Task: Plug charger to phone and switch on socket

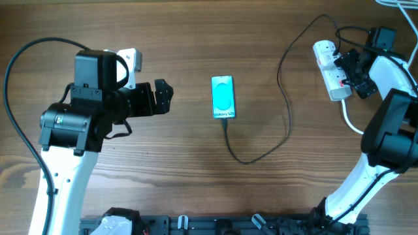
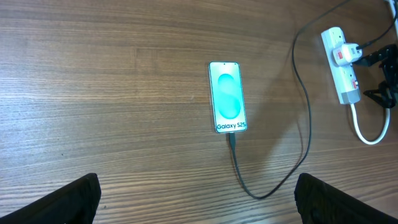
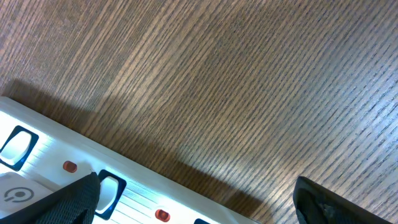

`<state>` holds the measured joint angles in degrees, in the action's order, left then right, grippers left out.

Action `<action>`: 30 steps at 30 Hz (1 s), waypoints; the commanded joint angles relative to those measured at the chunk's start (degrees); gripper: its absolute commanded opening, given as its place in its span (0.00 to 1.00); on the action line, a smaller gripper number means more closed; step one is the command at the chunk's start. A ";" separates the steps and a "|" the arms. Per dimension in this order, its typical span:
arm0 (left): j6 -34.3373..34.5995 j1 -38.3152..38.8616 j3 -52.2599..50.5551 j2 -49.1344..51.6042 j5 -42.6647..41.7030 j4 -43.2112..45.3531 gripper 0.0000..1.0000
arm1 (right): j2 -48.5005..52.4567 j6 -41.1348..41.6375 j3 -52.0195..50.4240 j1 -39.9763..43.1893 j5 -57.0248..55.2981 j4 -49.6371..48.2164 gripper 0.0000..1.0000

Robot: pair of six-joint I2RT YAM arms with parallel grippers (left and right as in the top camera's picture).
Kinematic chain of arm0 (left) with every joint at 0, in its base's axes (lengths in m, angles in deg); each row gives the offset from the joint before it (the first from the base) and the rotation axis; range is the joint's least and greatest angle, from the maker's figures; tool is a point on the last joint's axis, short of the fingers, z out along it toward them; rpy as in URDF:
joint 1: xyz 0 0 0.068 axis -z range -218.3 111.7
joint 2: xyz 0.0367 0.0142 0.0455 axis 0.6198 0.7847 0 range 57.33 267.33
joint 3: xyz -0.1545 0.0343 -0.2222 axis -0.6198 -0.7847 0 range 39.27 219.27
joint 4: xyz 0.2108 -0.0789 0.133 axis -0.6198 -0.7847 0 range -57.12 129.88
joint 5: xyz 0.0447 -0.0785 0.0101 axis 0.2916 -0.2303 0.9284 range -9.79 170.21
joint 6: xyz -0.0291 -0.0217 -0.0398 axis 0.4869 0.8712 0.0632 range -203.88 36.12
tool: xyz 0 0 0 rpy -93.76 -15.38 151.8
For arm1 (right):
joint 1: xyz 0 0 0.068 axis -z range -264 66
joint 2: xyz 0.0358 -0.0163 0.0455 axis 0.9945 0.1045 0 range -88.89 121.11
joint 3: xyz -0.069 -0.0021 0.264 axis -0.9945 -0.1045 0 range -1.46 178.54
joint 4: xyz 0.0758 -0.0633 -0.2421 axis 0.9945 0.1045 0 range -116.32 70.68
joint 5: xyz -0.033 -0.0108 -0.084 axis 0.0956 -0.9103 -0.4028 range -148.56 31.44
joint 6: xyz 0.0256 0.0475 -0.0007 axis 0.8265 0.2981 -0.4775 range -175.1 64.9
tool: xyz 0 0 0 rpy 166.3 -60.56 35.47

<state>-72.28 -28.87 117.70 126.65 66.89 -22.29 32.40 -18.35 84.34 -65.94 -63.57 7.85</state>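
Note:
The phone [image 1: 223,96] [image 2: 227,98] lies flat mid-table, teal screen up, its "Galaxy S25" end toward the front. The thin black charger cable [image 1: 245,160] [image 2: 273,190] loops from the white socket strip [image 1: 328,70] [image 2: 341,68] [image 3: 56,157], and its tip [image 2: 231,138] meets the phone's front edge. My left gripper [image 1: 163,96] [image 2: 199,211] hovers open left of the phone, holding nothing. My right gripper [image 1: 350,69] [image 3: 199,208] is open over the strip, one finger [image 3: 74,202] above a rocker switch [image 3: 111,190] beside a red dot [image 3: 162,215].
A white plug [image 2: 346,55] sits in the strip's far end, and a thick white cord [image 1: 349,121] [image 2: 367,134] curls off its near end. Bare wood lies between the phone and the left arm [image 1: 68,127]. A dark rail [image 1: 215,225] runs along the front edge.

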 commanded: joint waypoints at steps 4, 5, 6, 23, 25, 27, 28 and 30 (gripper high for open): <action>-0.90 0.09 -0.11 -0.15 0.37 -0.02 1.00 | 2.16 -2.27 -1.05 -2.03 4.52 2.58 1.00; -0.90 0.09 -0.11 -0.15 0.35 -0.02 1.00 | 2.16 -2.29 -1.05 -2.03 4.55 2.60 1.00; -0.90 0.09 -0.11 -0.15 0.37 -0.02 1.00 | 2.16 -2.27 -1.05 -2.05 4.55 2.69 1.00; -0.90 0.09 -0.11 -0.15 0.37 -0.02 1.00 | 1.79 -2.08 -1.01 -2.08 6.95 3.76 1.00; -0.90 0.09 -0.11 -0.15 0.37 -0.02 1.00 | 1.03 -1.60 -0.96 -2.01 7.50 4.57 1.00; -0.90 0.09 -0.11 -0.15 0.37 -0.02 1.00 | -1.03 0.94 -0.96 -1.97 6.12 6.47 1.00; -0.90 0.09 -0.11 -0.15 0.37 -0.02 1.00 | -2.19 1.44 -0.96 -1.97 5.03 7.19 1.00; -0.90 0.09 -0.11 -0.15 0.37 -0.02 1.00 | -4.94 2.27 -0.96 -1.97 2.84 8.35 1.00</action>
<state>-72.28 -28.89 117.70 126.65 66.89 -22.29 31.16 -17.83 84.71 -66.96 -59.64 14.37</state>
